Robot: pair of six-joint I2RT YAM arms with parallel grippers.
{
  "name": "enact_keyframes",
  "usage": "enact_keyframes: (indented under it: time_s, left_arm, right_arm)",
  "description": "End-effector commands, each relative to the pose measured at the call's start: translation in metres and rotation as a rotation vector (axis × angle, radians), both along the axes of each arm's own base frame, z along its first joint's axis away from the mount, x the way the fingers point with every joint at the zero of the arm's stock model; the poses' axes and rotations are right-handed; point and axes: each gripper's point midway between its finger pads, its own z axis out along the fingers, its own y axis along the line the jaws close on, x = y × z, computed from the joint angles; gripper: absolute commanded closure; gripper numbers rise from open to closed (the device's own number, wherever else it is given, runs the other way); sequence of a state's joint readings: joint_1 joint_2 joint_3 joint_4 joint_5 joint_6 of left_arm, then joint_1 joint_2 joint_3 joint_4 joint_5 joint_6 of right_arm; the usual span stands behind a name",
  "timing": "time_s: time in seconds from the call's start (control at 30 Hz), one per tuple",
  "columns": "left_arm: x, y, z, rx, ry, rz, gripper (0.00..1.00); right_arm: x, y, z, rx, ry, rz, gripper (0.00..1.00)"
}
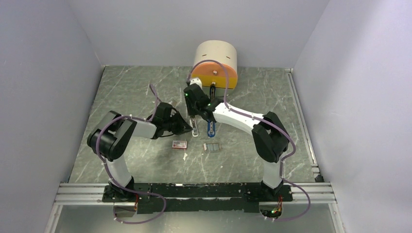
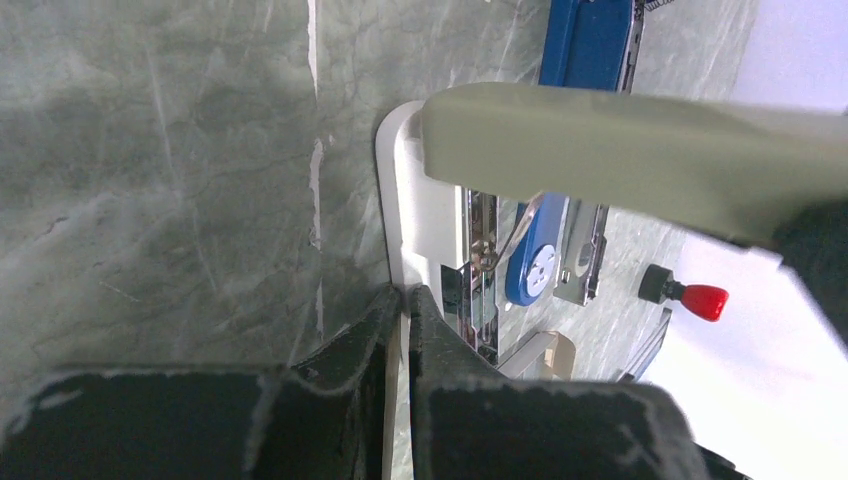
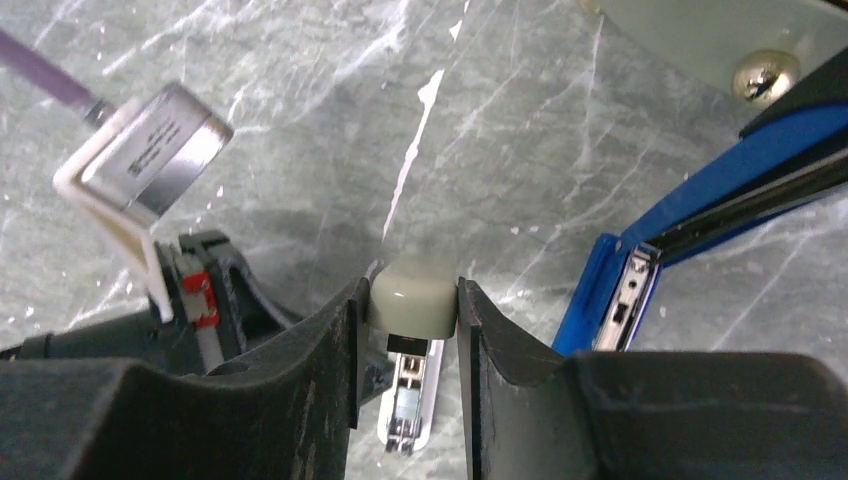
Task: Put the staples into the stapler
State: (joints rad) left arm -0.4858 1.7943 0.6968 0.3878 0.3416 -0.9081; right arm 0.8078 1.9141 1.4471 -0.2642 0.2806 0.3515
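A white stapler lies mid-table with its beige top arm swung up off the base, and the metal staple channel shows. My left gripper is shut on the thin edge of the stapler's base. My right gripper is shut on the rounded end of the raised top arm, with the base below it. The staples, a small silvery ribbed block, lie on the table just in front of the stapler. Neither gripper touches them.
A blue stapler lies open just right of the white one and also shows in the right wrist view. A small red-and-white box lies left of the staples. An orange-and-beige cylinder stands at the back wall.
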Motion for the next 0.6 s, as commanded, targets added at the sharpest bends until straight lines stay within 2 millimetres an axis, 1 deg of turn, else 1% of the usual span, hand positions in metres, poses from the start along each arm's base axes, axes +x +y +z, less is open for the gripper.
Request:
enact_keyframes:
  time_s: [0.0, 0.17, 0.33, 0.57]
  left_arm:
    - [-0.030, 0.026, -0.065, 0.168, 0.147, 0.023, 0.92]
    - [-0.039, 0.034, -0.075, 0.190, 0.167, 0.034, 0.93]
    - [-0.038, 0.036, -0.077, 0.211, 0.164, 0.034, 0.93]
    - [-0.032, 0.037, -0.080, 0.238, 0.161, 0.034, 0.93]
  right_arm:
    - [-0.035, 0.003, -0.001, -0.020, 0.041, 0.031, 0.90]
    - [-0.060, 0.006, -0.001, -0.010, 0.050, 0.023, 0.91]
    - [-0.079, 0.003, -0.002, 0.006, 0.057, 0.009, 0.92]
    - [-0.093, -0.012, -0.021, -0.019, 0.089, -0.013, 0.92]
